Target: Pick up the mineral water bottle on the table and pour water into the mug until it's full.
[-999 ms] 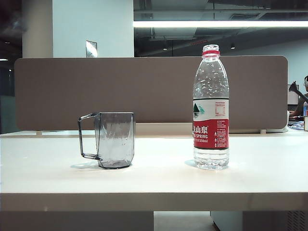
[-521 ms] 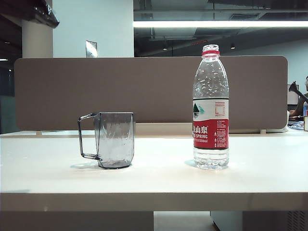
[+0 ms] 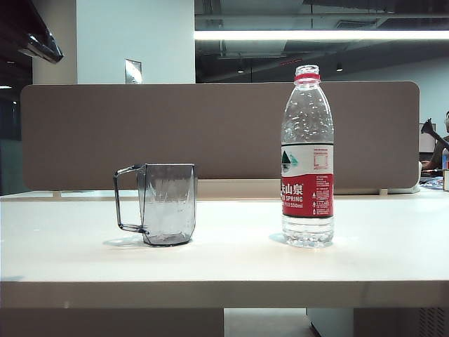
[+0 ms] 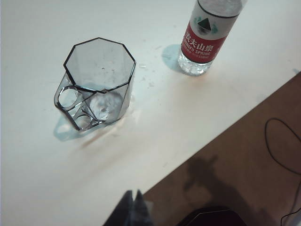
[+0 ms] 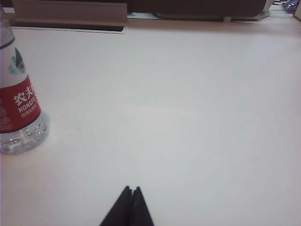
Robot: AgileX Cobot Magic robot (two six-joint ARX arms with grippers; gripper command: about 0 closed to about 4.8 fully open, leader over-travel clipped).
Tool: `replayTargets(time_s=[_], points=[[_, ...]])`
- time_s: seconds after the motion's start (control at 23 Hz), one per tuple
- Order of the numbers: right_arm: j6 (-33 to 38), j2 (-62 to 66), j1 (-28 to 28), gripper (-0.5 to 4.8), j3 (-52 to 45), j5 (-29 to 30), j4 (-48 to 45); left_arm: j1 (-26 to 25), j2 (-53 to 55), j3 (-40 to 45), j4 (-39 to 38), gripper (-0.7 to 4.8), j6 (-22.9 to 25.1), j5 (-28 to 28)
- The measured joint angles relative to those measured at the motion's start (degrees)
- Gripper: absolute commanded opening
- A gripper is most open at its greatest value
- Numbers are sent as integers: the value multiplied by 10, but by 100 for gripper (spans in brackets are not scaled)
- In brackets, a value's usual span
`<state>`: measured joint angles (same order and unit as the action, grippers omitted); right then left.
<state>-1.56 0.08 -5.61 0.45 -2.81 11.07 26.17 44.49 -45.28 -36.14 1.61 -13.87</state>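
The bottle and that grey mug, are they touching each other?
Apart. In the exterior view the mineral water bottle stands well to the right of the mug, with bare table between them. The left wrist view shows the same gap.

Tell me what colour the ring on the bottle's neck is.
Red. The neck ring on the bottle shows best in the exterior view.

open table (image 3: 231,256) between mug (image 3: 168,203) and bottle (image 3: 307,158) — divider (image 3: 217,133) behind
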Motion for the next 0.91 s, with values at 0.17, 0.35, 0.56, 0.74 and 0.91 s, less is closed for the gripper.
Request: replayTargets(time_s=[0.17,0.35,0.56,0.74,0.91], points=[[0,0,0,12,0,0,0,0,0,0,-1,-5,-25,-22],[0,0,0,12,0,0,0,0,0,0,-1,-5,-25,-25],[0,0,0,12,0,0,0,0,0,0,-1,-5,-25,-25],[3,0,0,12,0,1,-1,0,0,0,-1,-5,-25,-25],[130,0,0,8,1,3,-9,0,0,0,-1,-5,-25,-25]])
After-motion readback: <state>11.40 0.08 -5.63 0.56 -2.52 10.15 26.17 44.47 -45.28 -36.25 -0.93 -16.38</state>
